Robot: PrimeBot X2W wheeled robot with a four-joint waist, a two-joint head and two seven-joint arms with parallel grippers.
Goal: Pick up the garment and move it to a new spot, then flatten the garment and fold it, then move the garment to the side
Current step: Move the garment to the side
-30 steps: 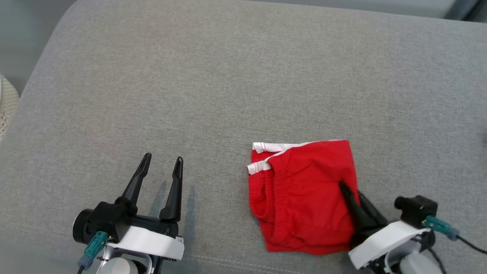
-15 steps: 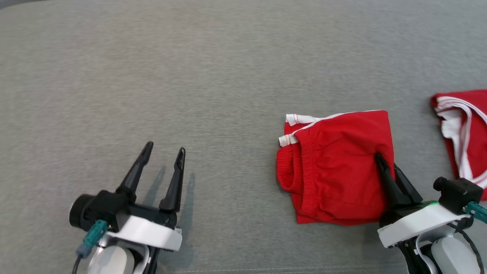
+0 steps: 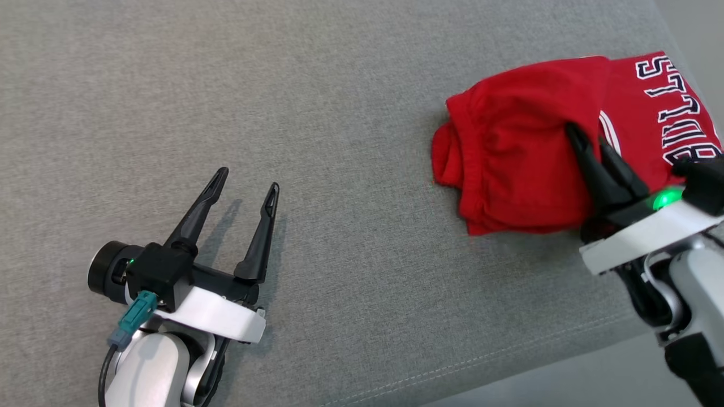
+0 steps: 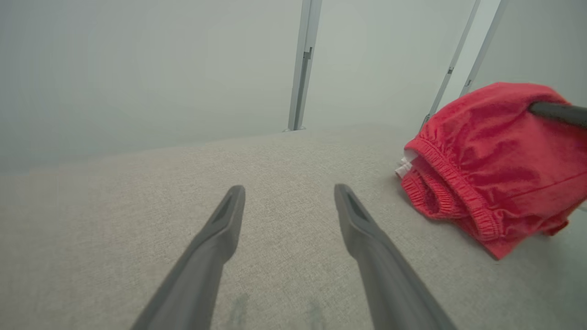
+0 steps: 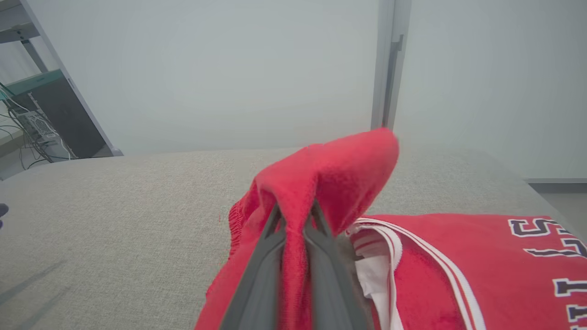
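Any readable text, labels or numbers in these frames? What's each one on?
"BULLS": dark, white-edged letters on the red jersey, running sideways in the head view.
"S" plus cut-off letters: the same jersey print at the right wrist view's edge.
Red shorts: no print visible.

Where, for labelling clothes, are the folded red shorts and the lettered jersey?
folded red shorts (image 3: 509,152), head view, top layer's middle.
lettered jersey (image 3: 632,110), head view, red cloth beside lettering.

Grey cushion (image 3: 339,113) bears red shorts (image 3: 509,152) and lettered red jersey (image 3: 645,107)
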